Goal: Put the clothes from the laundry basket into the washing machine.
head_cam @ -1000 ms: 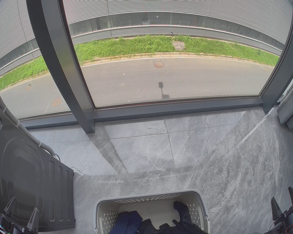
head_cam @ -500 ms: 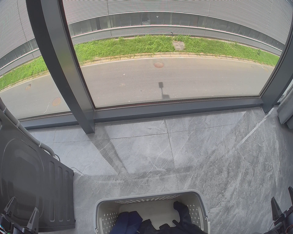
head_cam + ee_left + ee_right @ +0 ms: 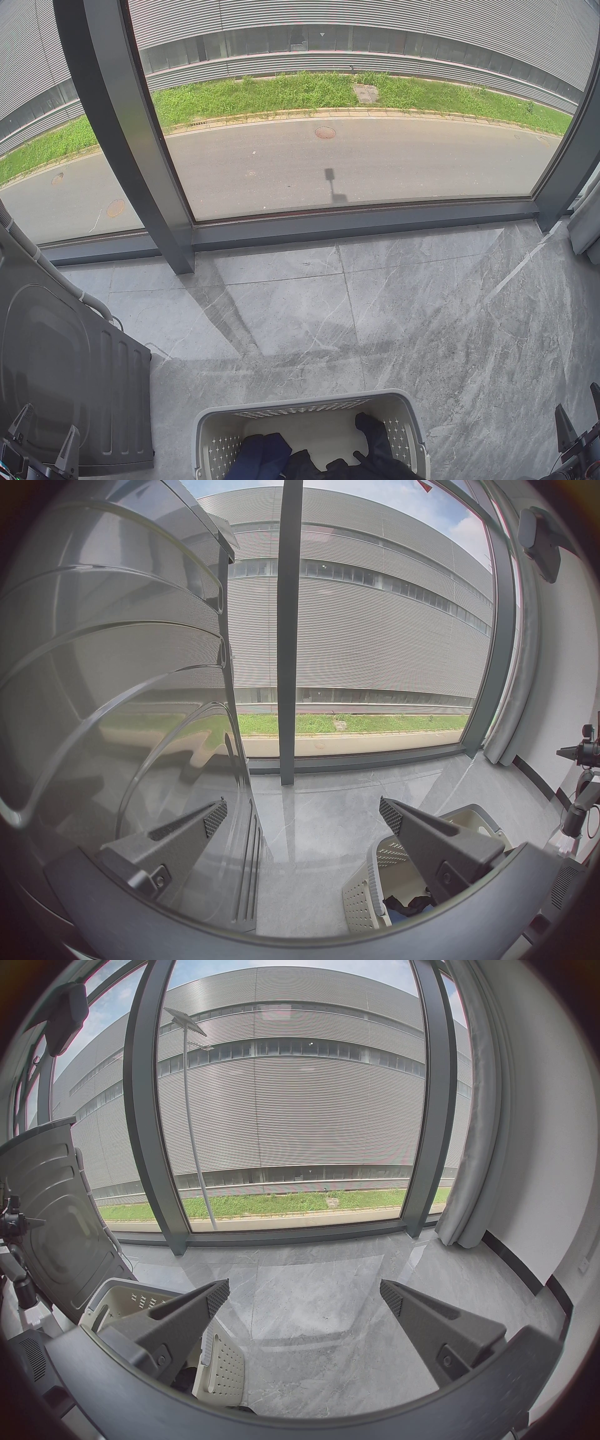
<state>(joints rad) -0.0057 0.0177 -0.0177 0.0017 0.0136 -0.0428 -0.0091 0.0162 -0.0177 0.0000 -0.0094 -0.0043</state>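
Bright, even daylight comes in through a tall window (image 3: 350, 156) ahead. The window post (image 3: 128, 144) casts a soft diagonal shadow across the glossy grey floor (image 3: 425, 312), which has a pale sheen. Both wrist views are strongly curved like a fisheye, so straight frames look bowed, and the corners are dark and blurred. In the left wrist view, the washing machine (image 3: 112, 667) panel carries hazy green and tan reflections. The head view is sharp throughout.

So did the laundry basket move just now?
No. In the head view the laundry basket sits in the same place as before, its far rim just below the end of the floor tile seam.
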